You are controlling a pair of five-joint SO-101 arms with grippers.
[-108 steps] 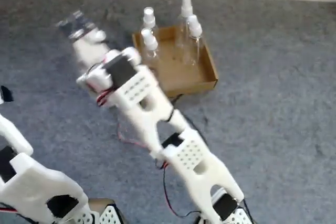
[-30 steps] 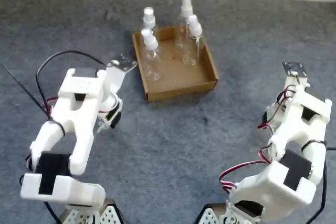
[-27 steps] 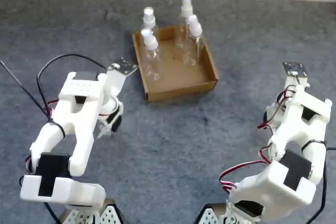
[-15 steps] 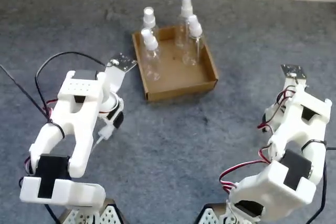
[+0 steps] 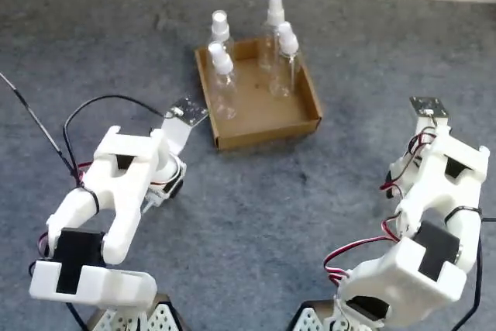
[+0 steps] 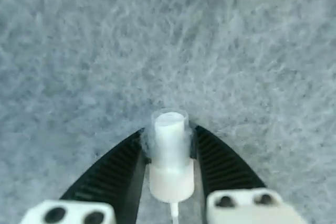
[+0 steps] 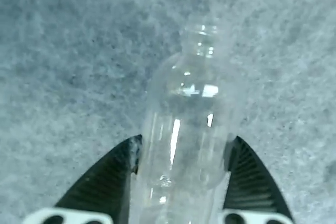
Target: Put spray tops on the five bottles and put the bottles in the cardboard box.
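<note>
The left jaws, lower left, are gripping a spray top (image 6: 169, 156). The right jaws are clasping a clear bottle (image 7: 184, 129).

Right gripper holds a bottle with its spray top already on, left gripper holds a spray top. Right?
No: the bottle in the right gripper is uncapped; the right wrist view shows its open neck. The left gripper does hold a spray top.
</note>
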